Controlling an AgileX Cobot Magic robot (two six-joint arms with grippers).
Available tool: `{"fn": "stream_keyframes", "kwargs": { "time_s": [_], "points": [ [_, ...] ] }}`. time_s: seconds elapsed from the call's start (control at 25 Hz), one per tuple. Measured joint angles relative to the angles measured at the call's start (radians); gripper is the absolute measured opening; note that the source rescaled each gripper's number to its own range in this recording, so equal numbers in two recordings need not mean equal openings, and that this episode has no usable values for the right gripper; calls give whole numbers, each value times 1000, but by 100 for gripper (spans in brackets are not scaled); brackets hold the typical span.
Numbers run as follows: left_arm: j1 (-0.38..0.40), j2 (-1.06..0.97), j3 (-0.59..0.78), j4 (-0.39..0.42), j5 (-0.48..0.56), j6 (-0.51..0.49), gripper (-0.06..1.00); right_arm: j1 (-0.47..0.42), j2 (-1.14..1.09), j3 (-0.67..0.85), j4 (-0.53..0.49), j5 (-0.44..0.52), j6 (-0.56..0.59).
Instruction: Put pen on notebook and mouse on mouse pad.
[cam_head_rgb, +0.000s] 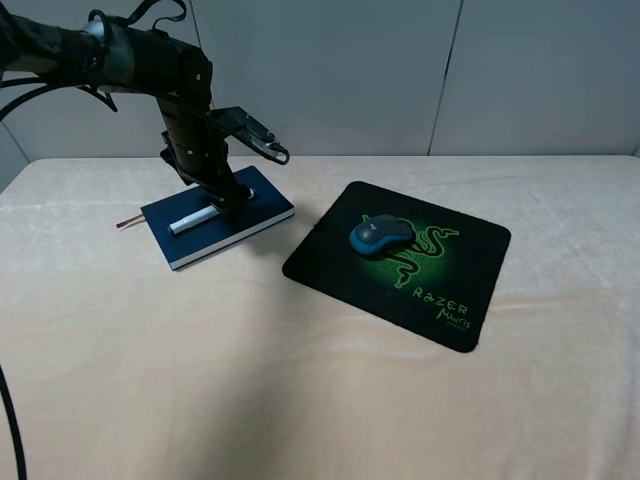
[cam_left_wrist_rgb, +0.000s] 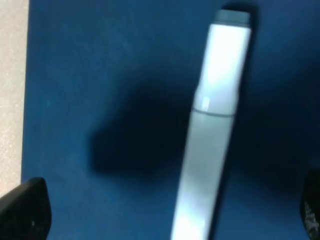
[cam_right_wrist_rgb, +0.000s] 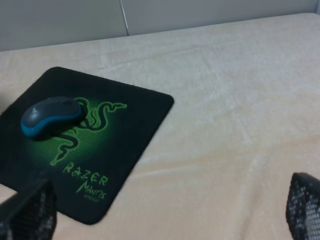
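Note:
The white pen (cam_head_rgb: 192, 221) lies flat on the navy notebook (cam_head_rgb: 250, 215), which sits at the left of the table. My left gripper (cam_head_rgb: 226, 199) hangs just above the pen's right end, and its arm hides part of the cover. In the left wrist view the pen (cam_left_wrist_rgb: 210, 130) stretches across the blue cover (cam_left_wrist_rgb: 100, 75); the two dark fingertips (cam_left_wrist_rgb: 25, 210) stand wide apart on either side, open and apart from it. The grey and teal mouse (cam_head_rgb: 380, 233) rests on the black Razer mouse pad (cam_head_rgb: 440, 285). My right gripper (cam_right_wrist_rgb: 165, 210) is open and holds nothing, away from the mouse (cam_right_wrist_rgb: 50, 116).
A reddish ribbon bookmark (cam_head_rgb: 130, 221) sticks out of the notebook's left side. The beige cloth-covered table (cam_head_rgb: 300, 400) stretches towards the front, with a grey wall behind it. The right arm does not show in the exterior high view.

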Motion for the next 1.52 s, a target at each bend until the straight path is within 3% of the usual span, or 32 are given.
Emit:
{"fn": "stream_keyframes", "kwargs": {
  "time_s": [0.48,0.72,0.88,1.52],
  "points": [
    [-23,-180,0,-8,198,-67,100,0,0,0,0,0,0],
    [-23,-341,0,-104,316,-85,100,0,0,0,0,0,0],
    [-23,-439,0,-125,379,-103,99,0,0,0,0,0,0],
    [-25,-768,0,-147,385,-151,98,0,0,0,0,0,0]
  ]
}}
